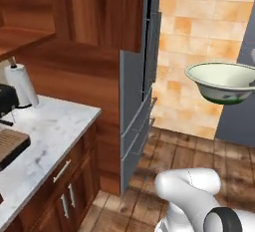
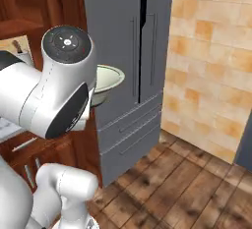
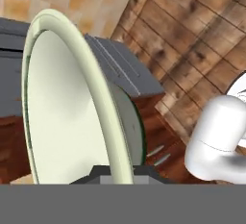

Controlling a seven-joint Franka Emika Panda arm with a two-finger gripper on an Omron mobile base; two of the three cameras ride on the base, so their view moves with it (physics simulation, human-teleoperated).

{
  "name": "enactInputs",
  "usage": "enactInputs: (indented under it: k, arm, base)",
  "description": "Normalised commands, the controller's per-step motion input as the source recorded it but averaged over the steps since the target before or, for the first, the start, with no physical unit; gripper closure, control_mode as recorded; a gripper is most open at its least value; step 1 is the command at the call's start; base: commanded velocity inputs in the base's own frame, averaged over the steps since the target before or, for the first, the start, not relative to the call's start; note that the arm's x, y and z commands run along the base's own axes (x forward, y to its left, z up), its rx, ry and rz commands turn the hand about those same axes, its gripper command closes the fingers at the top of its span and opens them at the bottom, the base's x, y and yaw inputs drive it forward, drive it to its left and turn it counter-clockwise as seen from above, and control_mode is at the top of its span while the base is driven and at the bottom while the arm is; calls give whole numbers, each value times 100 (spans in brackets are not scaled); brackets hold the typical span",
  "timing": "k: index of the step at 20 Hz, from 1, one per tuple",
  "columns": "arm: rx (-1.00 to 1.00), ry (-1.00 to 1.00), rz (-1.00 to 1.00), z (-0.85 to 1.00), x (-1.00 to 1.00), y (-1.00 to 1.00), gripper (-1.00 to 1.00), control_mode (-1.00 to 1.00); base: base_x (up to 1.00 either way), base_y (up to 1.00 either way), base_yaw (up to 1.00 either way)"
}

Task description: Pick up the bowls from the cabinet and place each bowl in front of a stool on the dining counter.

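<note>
White bowl [image 1: 221,81], green rim, dark-green patterned base; hand [image 3: 120,172] clamped on rim.

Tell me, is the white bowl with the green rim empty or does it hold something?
Empty. In the hand view the bowl's pale inside is bare, and in the left base view nothing rises above its rim.

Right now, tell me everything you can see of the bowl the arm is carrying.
The bowl is round and glazed, ceramic by its look, with a pale cream inside, a light green rim and a dark green patterned base. It is held up in the air, upright with its mouth up, above the wooden floor and in front of the grey fridge. In the hand view its rim runs down between the fingertips, so the claw is shut on the rim. Nothing else touches it, and it looks empty.
</note>
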Motion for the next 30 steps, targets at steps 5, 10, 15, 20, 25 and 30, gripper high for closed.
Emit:
enactInputs:
  k: [5, 10, 15, 20, 25, 30]
  arm:
    - [0, 0, 0, 0, 0, 0, 100, 100]
    - [0, 0, 0, 0, 0, 0, 100, 100]
    - [0, 0, 0, 0, 0, 0, 100, 100]
    - [0, 0, 0, 0, 0, 0, 100, 100]
    - [0, 0, 0, 0, 0, 0, 100, 100]
    - [0, 0, 0, 0, 0, 0, 100, 100]
  base:
    - [0, 0, -100]
    - [0, 0, -100]
    - [0, 6, -100]
    - [24, 39, -89]
    - [72, 57, -73]
    - [100, 94, -44]
